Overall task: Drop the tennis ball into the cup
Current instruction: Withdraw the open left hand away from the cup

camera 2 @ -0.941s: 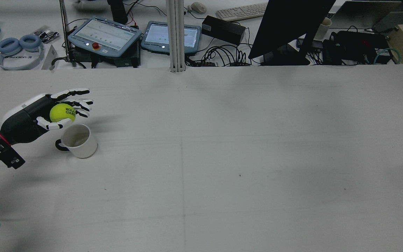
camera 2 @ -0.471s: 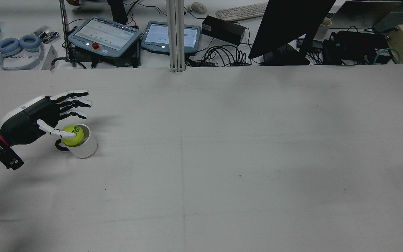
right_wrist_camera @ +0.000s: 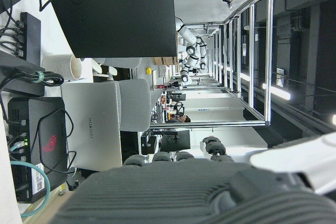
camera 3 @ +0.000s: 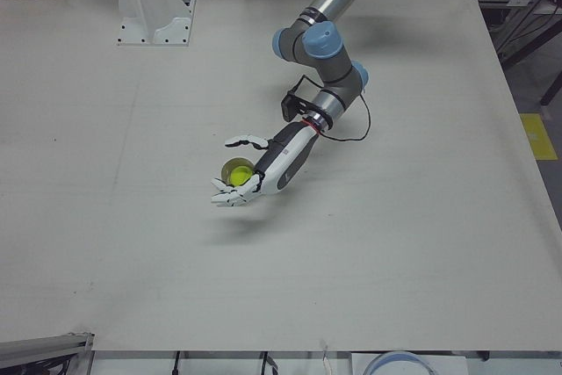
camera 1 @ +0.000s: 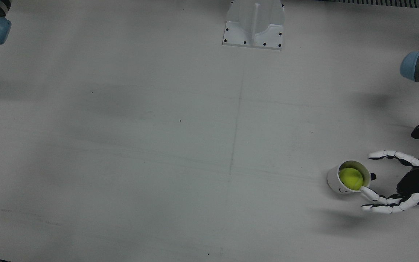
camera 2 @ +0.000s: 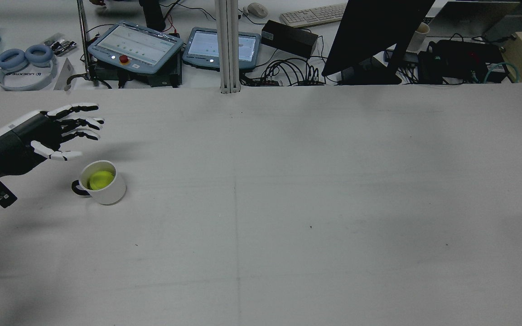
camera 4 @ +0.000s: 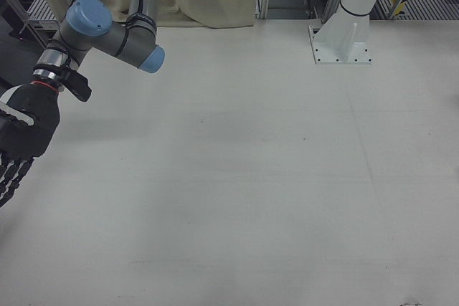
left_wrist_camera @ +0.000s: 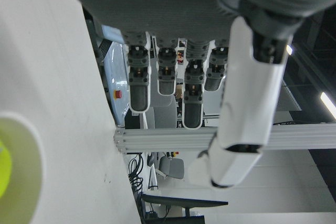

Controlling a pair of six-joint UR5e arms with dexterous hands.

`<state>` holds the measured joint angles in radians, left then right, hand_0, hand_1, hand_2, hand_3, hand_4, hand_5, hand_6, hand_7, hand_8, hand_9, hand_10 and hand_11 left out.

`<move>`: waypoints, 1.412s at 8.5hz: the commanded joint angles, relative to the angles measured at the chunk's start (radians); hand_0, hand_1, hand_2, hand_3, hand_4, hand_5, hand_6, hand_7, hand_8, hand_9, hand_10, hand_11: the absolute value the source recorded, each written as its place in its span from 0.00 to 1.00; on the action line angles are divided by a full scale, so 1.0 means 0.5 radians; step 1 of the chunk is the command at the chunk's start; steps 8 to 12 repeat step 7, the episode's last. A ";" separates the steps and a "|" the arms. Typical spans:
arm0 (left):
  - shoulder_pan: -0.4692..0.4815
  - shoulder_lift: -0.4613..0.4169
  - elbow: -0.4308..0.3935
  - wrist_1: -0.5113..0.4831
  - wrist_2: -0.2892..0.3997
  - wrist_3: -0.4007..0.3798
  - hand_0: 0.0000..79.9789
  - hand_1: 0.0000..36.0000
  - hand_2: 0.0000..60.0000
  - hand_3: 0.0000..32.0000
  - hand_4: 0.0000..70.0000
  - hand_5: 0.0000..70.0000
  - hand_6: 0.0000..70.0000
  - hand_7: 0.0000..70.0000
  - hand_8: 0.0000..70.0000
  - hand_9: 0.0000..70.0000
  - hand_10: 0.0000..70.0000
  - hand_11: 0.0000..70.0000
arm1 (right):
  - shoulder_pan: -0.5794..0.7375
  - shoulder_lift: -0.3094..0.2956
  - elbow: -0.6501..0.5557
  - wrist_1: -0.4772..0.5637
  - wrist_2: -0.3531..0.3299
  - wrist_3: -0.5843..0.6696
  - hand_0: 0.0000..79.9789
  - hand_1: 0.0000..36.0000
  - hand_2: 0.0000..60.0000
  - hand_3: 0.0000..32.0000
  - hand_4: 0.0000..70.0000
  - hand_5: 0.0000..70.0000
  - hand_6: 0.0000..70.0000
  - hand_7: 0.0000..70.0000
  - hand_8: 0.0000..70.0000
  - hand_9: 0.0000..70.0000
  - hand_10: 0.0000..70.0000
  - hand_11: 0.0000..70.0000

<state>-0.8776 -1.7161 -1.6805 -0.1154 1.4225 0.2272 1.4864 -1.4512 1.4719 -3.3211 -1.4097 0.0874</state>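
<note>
The yellow-green tennis ball (camera 2: pixel 100 179) lies inside the white cup (camera 2: pixel 107 192), which stands upright at the table's left side in the rear view. My left hand (camera 2: pixel 39 133) is open and empty, fingers spread, hovering beyond and left of the cup, apart from it. In the front view the ball (camera 1: pixel 351 178) sits in the cup (camera 1: pixel 334 180) next to the hand (camera 1: pixel 402 182). The left-front view shows the hand (camera 3: pixel 263 169) beside the cup (camera 3: pixel 230 165). The left hand view shows the cup's rim (left_wrist_camera: pixel 32 171). My right hand (camera 4: pixel 21 141) hangs at the right-front view's left edge, fingers extended, holding nothing.
Beyond the table's far edge stand two teach pendants (camera 2: pixel 136 45), headphones (camera 2: pixel 23 63), a black monitor (camera 2: pixel 374 31), cables and a vertical aluminium post (camera 2: pixel 228 45). A white pedestal (camera 1: pixel 254 23) stands at the robot's side.
The left hand opened and let go of the ball, which dropped into the cup and settled. The hand then rose and drew back to the left, away from the cup.
</note>
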 commanded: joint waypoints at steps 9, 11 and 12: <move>-0.822 -0.118 0.207 0.136 0.054 0.009 0.98 1.00 1.00 0.00 0.45 0.33 0.92 0.59 0.38 0.37 0.41 0.63 | 0.000 0.000 -0.002 0.000 0.000 0.000 0.00 0.00 0.00 0.00 0.00 0.00 0.00 0.00 0.00 0.00 0.00 0.00; -0.822 -0.118 0.207 0.136 0.054 0.009 0.98 1.00 1.00 0.00 0.45 0.33 0.92 0.59 0.38 0.37 0.41 0.63 | 0.000 0.000 -0.002 0.000 0.000 0.000 0.00 0.00 0.00 0.00 0.00 0.00 0.00 0.00 0.00 0.00 0.00 0.00; -0.822 -0.118 0.207 0.136 0.054 0.009 0.98 1.00 1.00 0.00 0.45 0.33 0.92 0.59 0.38 0.37 0.41 0.63 | 0.000 0.000 -0.002 0.000 0.000 0.000 0.00 0.00 0.00 0.00 0.00 0.00 0.00 0.00 0.00 0.00 0.00 0.00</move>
